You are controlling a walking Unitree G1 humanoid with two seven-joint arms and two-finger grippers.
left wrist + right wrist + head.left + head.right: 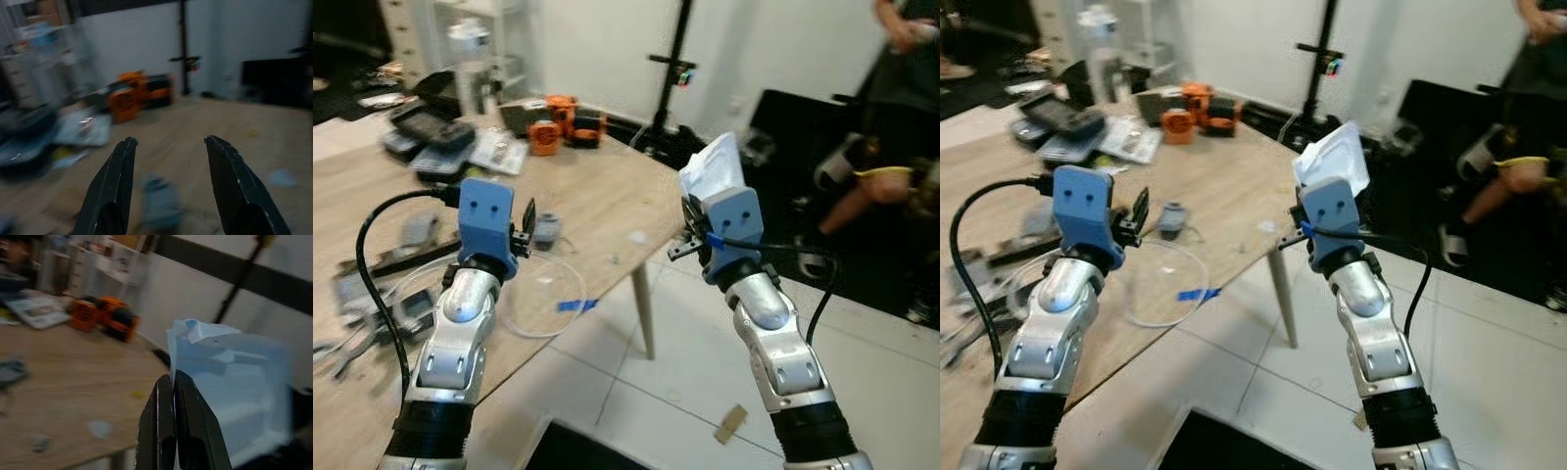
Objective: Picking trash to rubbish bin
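From the left eye view, the right gripper [690,217] is raised beyond the corner of the light wooden table [597,201], over the white tiled floor [685,362], its jaws pinching a white, crumpled plastic packaging tray [713,168] that stands up above its blue wrist housing. The left gripper [529,223] hangs above the table near a small grey object [546,229], with a clear plastic ring [543,294] and a strip of blue tape [576,305] lying just beyond the arm. An orange and black power tool [563,122] sits at the table's far edge. A person's legs [862,201] show at the right.

The right eye view gives the same scene.

In the left wrist view, the two black fingers [115,191] are spread wide apart with nothing between them, the blurred grey object below.

In the right wrist view, the fingers [168,431] are pressed together on the tray's edge.
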